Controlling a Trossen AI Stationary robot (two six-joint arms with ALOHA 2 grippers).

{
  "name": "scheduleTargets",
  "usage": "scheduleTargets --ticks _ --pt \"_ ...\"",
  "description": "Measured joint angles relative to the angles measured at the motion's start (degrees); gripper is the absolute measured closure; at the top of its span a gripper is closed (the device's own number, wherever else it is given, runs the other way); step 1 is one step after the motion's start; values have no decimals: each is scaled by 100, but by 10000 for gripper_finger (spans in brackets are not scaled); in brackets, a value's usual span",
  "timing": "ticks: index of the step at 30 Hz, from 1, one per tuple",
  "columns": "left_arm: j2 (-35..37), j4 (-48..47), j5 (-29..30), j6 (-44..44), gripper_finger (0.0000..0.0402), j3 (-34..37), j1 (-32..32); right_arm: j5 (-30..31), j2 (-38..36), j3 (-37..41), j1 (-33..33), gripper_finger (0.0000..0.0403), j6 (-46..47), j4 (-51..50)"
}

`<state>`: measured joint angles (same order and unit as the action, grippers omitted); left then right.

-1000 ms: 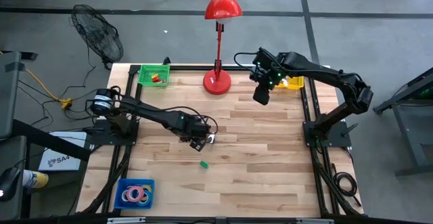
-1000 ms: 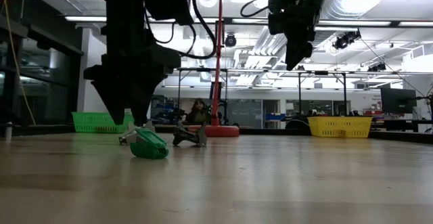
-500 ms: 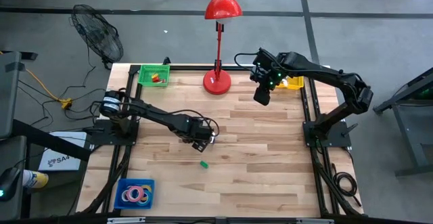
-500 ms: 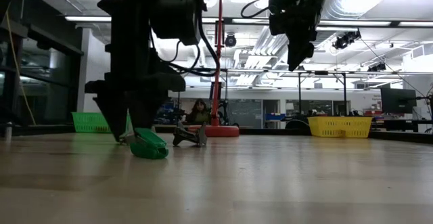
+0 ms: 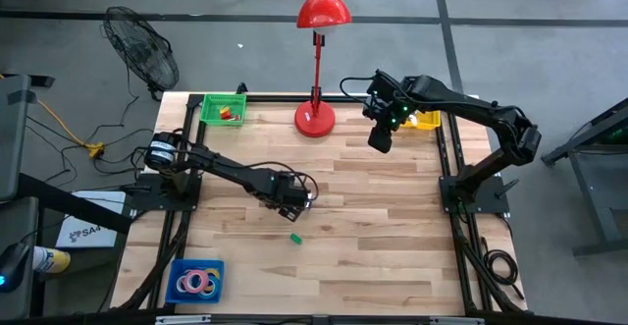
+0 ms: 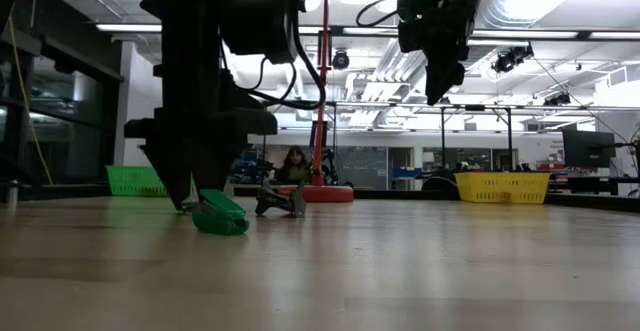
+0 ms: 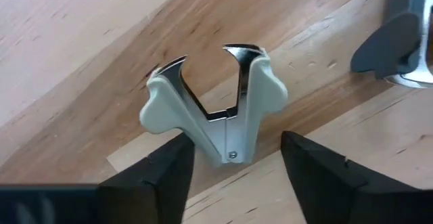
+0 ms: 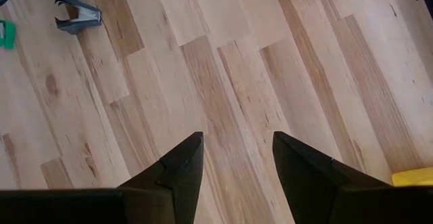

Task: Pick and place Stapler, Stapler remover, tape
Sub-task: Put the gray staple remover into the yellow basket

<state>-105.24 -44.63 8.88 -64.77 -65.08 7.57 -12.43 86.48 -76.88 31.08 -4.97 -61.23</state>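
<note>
A pale stapler remover (image 7: 213,112) with chrome claws lies flat on the table. My left gripper (image 7: 233,163) is open and low over it near the table's middle (image 5: 291,199), one finger on either side of its hinge end; no touch shows. A second, dark stapler remover (image 8: 78,14) lies just beside it (image 5: 307,200). The small green stapler (image 5: 294,237) lies on the table nearer the near edge (image 6: 220,216). The tape rolls (image 5: 196,282) sit in a blue tray at the near left corner. My right gripper (image 5: 379,140) hangs open, high over the far right (image 8: 233,163).
A red desk lamp stands with its base (image 5: 315,119) at the far edge. A green basket (image 5: 224,109) sits at the far left and a yellow basket (image 5: 426,121) at the far right, beside the right arm. The blue tray (image 5: 179,269) holds the tape.
My left gripper has come down toward the table and now stands around the pale stapler remover, starting to close. The removers and the stapler have not moved.
</note>
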Motion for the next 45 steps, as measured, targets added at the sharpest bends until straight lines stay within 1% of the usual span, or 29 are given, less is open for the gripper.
scheduleTargets --ticks 8,12,15,21,26,31,35,40,45 --pt "-7 14 97 -20 264 0 0 4 0 0 1 233 0 0" --pt "-7 -3 150 -2 296 4 0 4 0 0 0 233 0 0" --pt "-7 -38 181 37 312 4 0 4 0 0 1 233 0 -2" --pt "-7 -64 191 407 317 7 -4 -17 0 0 -1 233 -133 -4" --pt "30 -56 331 1126 318 18 -4 -458 0 0 1 233 -730 -9" --pt "285 -143 804 1759 319 45 -22 -777 0 0 -1 233 -1241 35" --pt "619 -141 1136 2191 320 37 -10 -774 0 0 -53 233 -1488 286" --pt "1098 -84 1551 2864 320 24 -11 -847 0 0 -283 233 -1810 848" --pt "1495 148 1893 3419 320 20 -11 -1106 0 0 -661 233 -2193 1536"
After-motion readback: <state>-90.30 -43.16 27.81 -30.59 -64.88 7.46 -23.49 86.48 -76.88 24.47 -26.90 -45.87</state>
